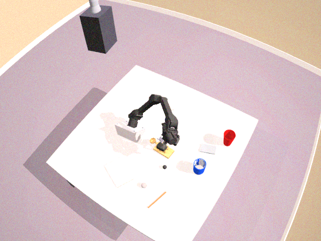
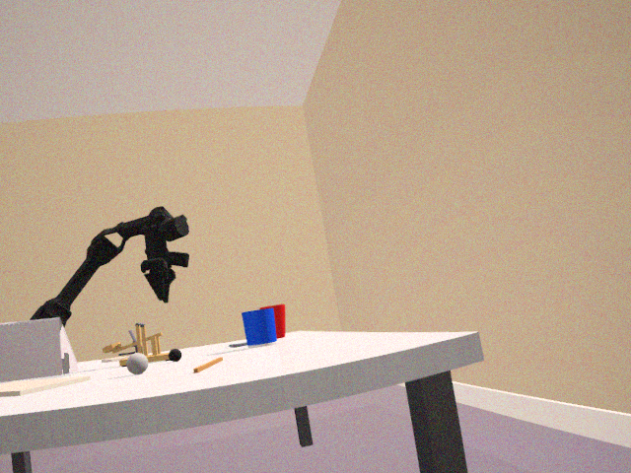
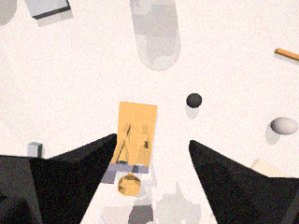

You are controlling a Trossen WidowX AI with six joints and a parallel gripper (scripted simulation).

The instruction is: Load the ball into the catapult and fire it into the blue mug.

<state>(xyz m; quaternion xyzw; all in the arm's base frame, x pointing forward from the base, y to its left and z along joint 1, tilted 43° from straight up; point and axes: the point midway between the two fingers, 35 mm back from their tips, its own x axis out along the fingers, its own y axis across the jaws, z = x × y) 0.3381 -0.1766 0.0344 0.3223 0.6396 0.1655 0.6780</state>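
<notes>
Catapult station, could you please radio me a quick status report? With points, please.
End effector (image 1: 165, 144) (image 2: 164, 300) (image 3: 153, 141) open, above catapult (image 1: 169, 153) (image 2: 145, 358) (image 3: 138, 112). Catapult on table (image 1: 207, 187) (image 2: 356, 351) (image 3: 224, 28), cup (image 1: 152, 140) (image 2: 111, 348) (image 3: 129, 185) unloaded. Black ball (image 1: 164, 166) (image 2: 175, 355) (image 3: 194, 100) beside it, not visibly blocking anything.

Wrist view: the gripper (image 3: 153, 141) was open, its two black fingers coming in from the lower L and lower R w/ a wide gap btwn tips. The wooden catapult (image 3: 137, 114) sat approx. centre, a bit L, its flat base upright in the frame and its round cup (image 3: 129, 186) at the lower end, nr the bottom. A black ball (image 3: 193, 100) was just R of centre, apart from the base. A grey ball (image 3: 283, 125) lay at the R edge, mid-height, w/ part of an orange stick (image 3: 287, 54) above it, upper R. A grey slab (image 3: 48, 7) was cut off at upper L.
</notes>
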